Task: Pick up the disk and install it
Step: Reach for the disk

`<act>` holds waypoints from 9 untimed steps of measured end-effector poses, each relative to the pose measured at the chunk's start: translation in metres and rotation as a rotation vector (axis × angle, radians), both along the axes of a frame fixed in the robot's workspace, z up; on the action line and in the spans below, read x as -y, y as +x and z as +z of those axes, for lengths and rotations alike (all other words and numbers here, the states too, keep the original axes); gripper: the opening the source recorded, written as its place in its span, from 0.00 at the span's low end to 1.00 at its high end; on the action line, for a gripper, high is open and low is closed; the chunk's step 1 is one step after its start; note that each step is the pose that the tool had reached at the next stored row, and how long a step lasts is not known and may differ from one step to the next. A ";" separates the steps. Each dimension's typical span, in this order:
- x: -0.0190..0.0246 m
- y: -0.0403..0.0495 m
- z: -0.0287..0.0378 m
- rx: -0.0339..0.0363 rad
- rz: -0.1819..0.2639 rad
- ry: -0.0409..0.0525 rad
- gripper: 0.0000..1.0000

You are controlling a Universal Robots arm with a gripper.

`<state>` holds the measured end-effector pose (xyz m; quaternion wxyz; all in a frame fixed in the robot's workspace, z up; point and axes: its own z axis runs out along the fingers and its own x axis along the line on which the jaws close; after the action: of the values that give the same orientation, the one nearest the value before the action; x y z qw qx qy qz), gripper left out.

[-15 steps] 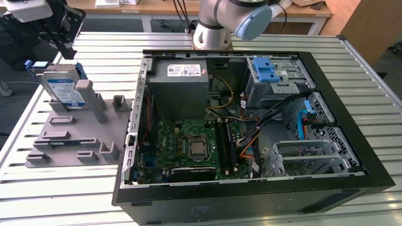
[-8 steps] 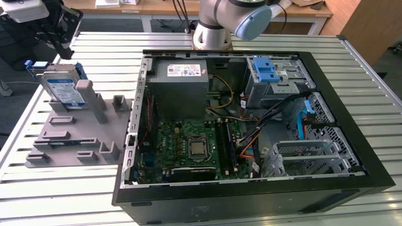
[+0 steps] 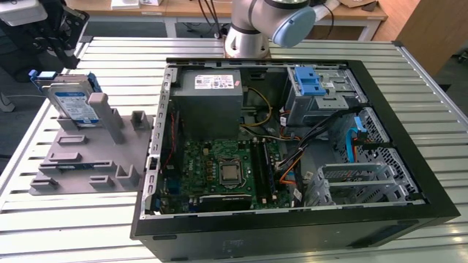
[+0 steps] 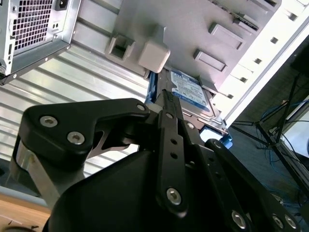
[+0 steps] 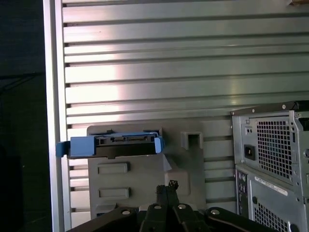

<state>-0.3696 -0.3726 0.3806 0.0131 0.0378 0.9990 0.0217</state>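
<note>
The disk (image 3: pixel 74 104), a silver drive with a white-and-blue label in a blue carrier frame, stands on edge in the grey holder (image 3: pixel 91 161) at the exterior view's left. My black gripper (image 3: pixel 68 53) hangs just above and behind it without touching it. In the first wrist view the disk (image 5: pixel 113 145) shows edge-on beyond the gripper (image 5: pixel 167 185), whose fingers are pressed together with nothing between them. In the second wrist view the gripper (image 4: pixel 164 95) points toward the disk (image 4: pixel 189 90) and its label.
An open black computer case (image 3: pixel 409 216) lies flat on the slatted metal table (image 3: pixel 66 230), with a grey power supply (image 3: pixel 212 96), a motherboard (image 3: pixel 227 170) and a drive bay with a blue latch (image 3: pixel 310 82). The arm's base (image 3: pixel 247 38) stands behind the case.
</note>
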 end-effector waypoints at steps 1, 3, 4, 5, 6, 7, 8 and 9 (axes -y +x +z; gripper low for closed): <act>0.0000 -0.0003 0.0000 -0.0001 0.000 -0.0001 0.11; -0.0004 -0.0032 -0.0001 -0.0001 0.000 0.0000 0.11; -0.0009 -0.0057 -0.0003 0.0000 0.000 0.0000 0.11; -0.0015 -0.0086 -0.0004 0.0000 0.000 0.0000 0.11; -0.0024 -0.0128 -0.0008 0.0001 0.000 0.0001 0.11; -0.0037 -0.0175 -0.0012 0.0000 0.000 0.0000 0.11; -0.0051 -0.0219 -0.0015 -0.0001 0.000 0.0000 0.11; -0.0064 -0.0262 -0.0019 0.0000 0.000 0.0000 0.11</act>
<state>-0.3958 -0.3662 0.3787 0.0131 0.0378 0.9990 0.0217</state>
